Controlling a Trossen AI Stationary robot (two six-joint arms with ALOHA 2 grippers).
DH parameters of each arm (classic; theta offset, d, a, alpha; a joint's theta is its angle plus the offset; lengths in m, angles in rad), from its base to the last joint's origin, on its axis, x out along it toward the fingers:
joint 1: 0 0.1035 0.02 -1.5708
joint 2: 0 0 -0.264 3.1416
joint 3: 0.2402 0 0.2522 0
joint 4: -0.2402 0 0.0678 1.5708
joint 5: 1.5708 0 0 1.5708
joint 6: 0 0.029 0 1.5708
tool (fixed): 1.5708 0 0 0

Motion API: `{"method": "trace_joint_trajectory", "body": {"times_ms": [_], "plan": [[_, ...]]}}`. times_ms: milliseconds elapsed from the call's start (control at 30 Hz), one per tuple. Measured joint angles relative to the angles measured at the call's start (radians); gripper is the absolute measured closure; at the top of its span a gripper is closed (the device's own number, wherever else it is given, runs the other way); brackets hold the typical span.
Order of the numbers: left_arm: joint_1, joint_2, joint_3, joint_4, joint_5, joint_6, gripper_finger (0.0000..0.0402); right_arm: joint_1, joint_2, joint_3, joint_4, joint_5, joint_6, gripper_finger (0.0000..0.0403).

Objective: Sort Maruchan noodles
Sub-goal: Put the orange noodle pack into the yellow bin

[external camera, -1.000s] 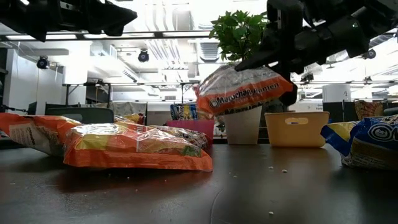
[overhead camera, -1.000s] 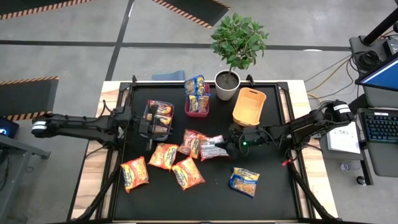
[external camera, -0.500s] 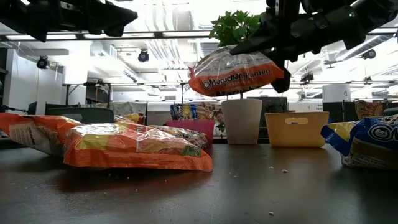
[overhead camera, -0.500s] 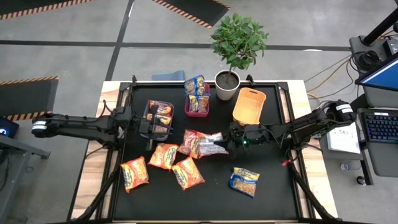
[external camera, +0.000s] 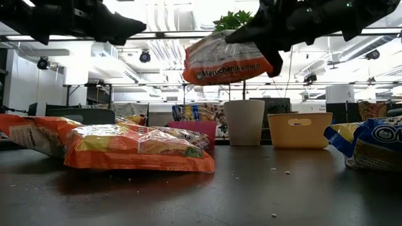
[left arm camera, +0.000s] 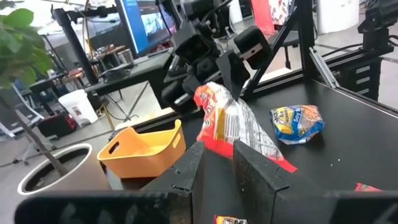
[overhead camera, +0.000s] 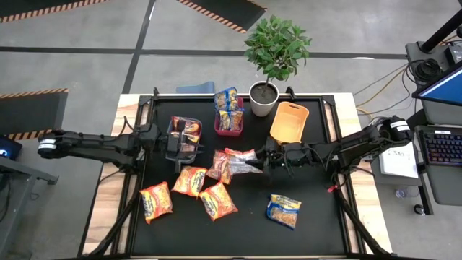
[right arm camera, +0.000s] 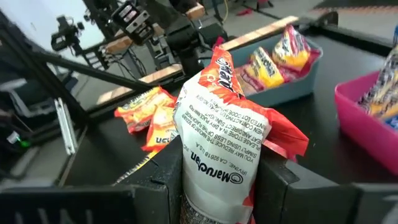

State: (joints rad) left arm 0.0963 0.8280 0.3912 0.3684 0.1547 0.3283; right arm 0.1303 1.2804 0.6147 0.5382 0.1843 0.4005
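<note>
My right gripper (overhead camera: 261,162) is shut on a red-orange Maruchan packet (overhead camera: 242,160), held in the air over the table's middle; it also shows in the low view (external camera: 226,59). My left gripper (overhead camera: 173,148) is partly open and empty, hovering over the teal bin (overhead camera: 185,134), which holds orange-yellow packets. Three orange packets (overhead camera: 190,180) and a red one (overhead camera: 220,165) lie flat on the black mat. A blue-yellow packet (overhead camera: 284,209) lies at the near right. The pink bin (overhead camera: 229,120) holds blue-yellow packets. The orange bin (overhead camera: 289,123) stands tilted. My right gripper pinches one short end of the packet (right arm camera: 214,180) between its two fingers (right arm camera: 171,174). The fingers come roughly level from the table's right side. The packet sticks out ahead of them toward the left, white printed back toward the wrist camera, lifted clear of the table and tilted.
A white pot with a green plant (overhead camera: 265,97) stands at the far edge between the pink and orange bins. The mat's near right part around the blue packet is bare. Monitors and stands show in the room beyond the table.
My right gripper has risen and gone a little toward the table's left and far edge, still shut on the red-orange packet. The packet is now higher above the mat, level with the plant's leaves in the low view, and tilted a little less.
</note>
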Motion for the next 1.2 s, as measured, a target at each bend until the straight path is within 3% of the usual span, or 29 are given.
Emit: {"method": "trace_joint_trajectory", "body": {"times_ms": [233, 467, 600, 833, 1100, 1200], "plan": [[0.000, 0.000, 0.000, 0.021, 0.000, 0.001, 0.0336, 0.000, 0.000, -0.001, 0.051, 0.001, -0.111, 0.0280], [-0.001, -0.132, 0.000, -0.177, 0.001, 0.009, 0.0336, -0.004, -0.003, -0.002, 0.043, 0.000, -0.111, 0.0280], [-0.001, -0.151, -0.002, -0.191, 0.001, -0.021, 0.0336, -0.004, -0.003, -0.003, 0.043, 0.001, -0.143, 0.0280], [-0.001, -0.063, -0.006, -0.087, 0.004, -0.043, 0.0336, -0.005, -0.003, -0.004, 0.063, 0.063, -0.245, 0.0280], [0.000, 0.089, -0.006, 0.152, 0.004, -0.087, 0.0334, 0.003, -0.003, -0.004, 0.135, 0.070, -0.320, 0.0280], [0.000, 0.132, -0.006, 0.218, 0.004, -0.107, 0.0323, 0.022, -0.013, -0.004, 0.123, 0.127, -0.355, 0.0280]]}}
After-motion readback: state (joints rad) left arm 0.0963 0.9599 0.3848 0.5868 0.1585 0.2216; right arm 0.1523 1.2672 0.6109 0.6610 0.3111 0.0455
